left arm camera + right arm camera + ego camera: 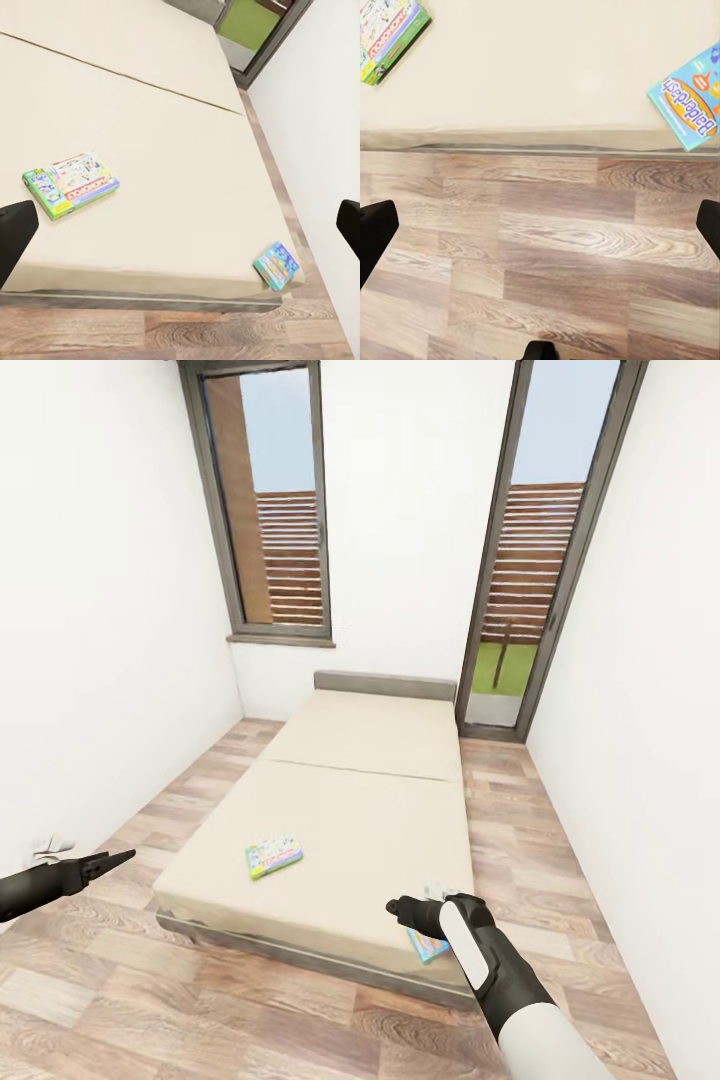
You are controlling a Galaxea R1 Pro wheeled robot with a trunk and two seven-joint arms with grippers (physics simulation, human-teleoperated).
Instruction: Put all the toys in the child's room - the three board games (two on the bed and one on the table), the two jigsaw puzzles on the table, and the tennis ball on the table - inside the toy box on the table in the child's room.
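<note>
Board games are lying ahead of us: small blue flat box (428, 947) at the beige mattress's (360, 830) near right corner, close to our gaping, empty right gripper (412, 910).

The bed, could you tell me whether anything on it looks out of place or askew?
Yes. The blue game lies at the very corner of the bed, slightly over the edge. The green game lies skewed to the edges, well inside.

White walls (90, 560) enclose a narrow room with a wood-plank floor (200, 1010). A beige bed (360, 800) sits at centre. A grey-framed window (270, 510) stands at 11 o'clock, a glass door (540, 560) at 1 o'clock, daylight beyond.
</note>
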